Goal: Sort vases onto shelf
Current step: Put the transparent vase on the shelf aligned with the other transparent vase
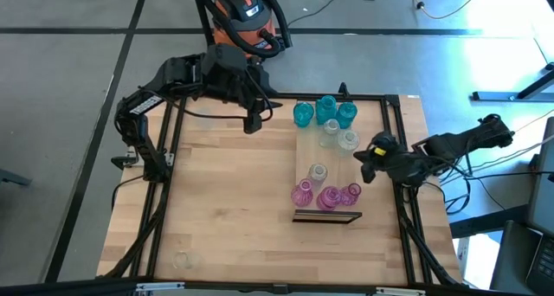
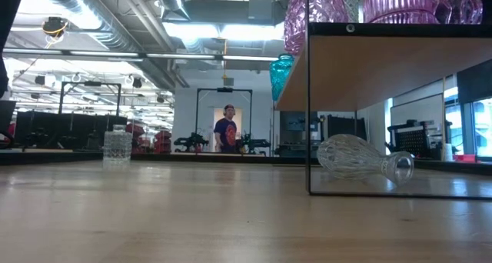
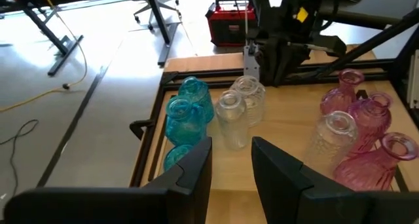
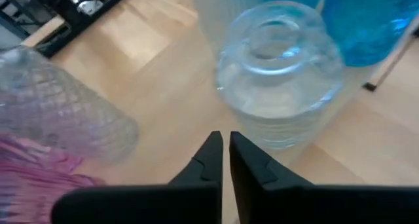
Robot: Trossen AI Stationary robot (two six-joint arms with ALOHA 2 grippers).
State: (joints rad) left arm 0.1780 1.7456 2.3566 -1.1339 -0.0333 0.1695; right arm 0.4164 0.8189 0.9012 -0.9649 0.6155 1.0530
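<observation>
Right tool (image 4: 226, 160) closed, empty; left tool (image 3: 232, 164) parted, empty.

low view: pink vases (image 2: 400, 8) cut by top edge | person (image 2: 226, 129) tiny

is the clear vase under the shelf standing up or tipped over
Tipped over. In the low view the clear vase lies on its side on the tabletop beneath the shelf, neck pointing sideways.

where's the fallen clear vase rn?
In the low view the clear vase lies on its side on the tabletop, under the raised shelf that carries the pink vases.
</observation>
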